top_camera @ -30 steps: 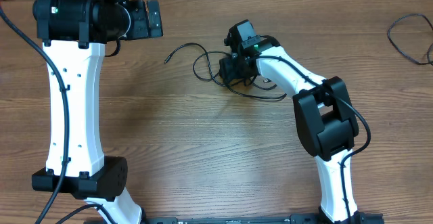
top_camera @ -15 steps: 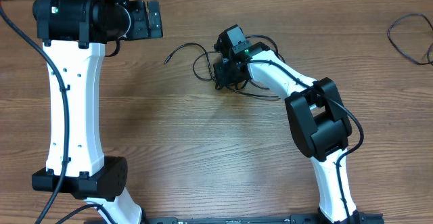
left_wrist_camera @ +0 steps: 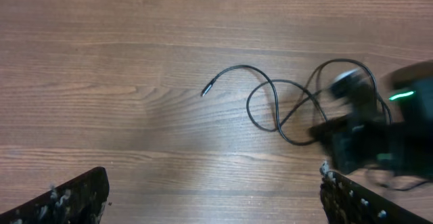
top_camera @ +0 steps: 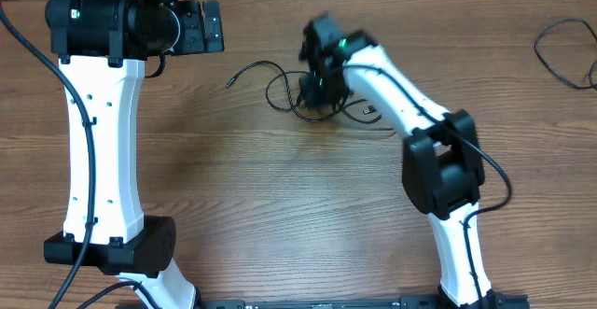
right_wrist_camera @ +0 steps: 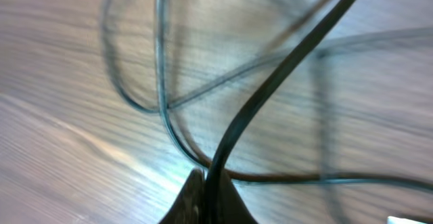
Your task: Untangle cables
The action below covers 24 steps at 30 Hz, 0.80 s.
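The cables (right_wrist_camera: pixel 270 82) lie looped on the table (top_camera: pixel 280 197), spilling toward nine o'clock from my right gripper (top_camera: pixel 315 83), which pinches one strand tight. My left gripper (top_camera: pixel 207 26), off at ten o'clock, hangs spread wide.

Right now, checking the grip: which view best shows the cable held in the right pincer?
The right wrist view: the cable runs straight into the shut right pincer at the bottom edge. Overhead, the blurred pincer itself hides the pinch; the left wrist view shows only cable loops beside that blur.
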Each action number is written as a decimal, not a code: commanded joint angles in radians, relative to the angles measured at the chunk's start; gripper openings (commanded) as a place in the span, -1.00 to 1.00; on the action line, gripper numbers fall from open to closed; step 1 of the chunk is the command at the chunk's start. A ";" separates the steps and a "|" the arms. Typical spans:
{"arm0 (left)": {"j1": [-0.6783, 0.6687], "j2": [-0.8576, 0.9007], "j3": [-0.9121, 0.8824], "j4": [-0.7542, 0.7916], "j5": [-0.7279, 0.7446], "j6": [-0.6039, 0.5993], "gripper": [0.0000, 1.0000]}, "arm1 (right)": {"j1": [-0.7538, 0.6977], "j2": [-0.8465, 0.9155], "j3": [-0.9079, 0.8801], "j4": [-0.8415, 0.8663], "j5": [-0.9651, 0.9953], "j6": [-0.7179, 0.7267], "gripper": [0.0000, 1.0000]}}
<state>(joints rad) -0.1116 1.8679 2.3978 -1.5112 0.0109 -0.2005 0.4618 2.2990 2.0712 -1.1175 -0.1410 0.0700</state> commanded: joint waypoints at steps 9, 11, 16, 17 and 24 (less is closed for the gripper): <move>-0.007 0.011 0.004 0.018 -0.014 0.021 1.00 | -0.168 -0.390 0.635 -0.099 0.246 -0.037 -0.92; -0.007 0.011 0.004 0.026 -0.014 0.021 1.00 | -0.211 -0.431 0.703 -0.069 0.246 -0.046 -0.92; -0.007 0.016 0.004 0.031 -0.013 0.021 1.00 | -0.354 -0.502 0.800 0.008 0.246 -0.046 -0.92; -0.007 0.020 0.004 0.031 -0.013 0.021 1.00 | -0.397 -0.513 0.805 0.019 0.246 -0.046 -0.92; -0.007 0.032 0.004 0.029 -0.014 0.022 0.99 | -0.653 -0.526 0.803 0.025 0.246 -0.053 -0.92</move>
<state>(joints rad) -0.1116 1.8790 2.3978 -1.4849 0.0105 -0.1989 -0.1009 1.7416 2.8857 -1.0973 0.0929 0.0250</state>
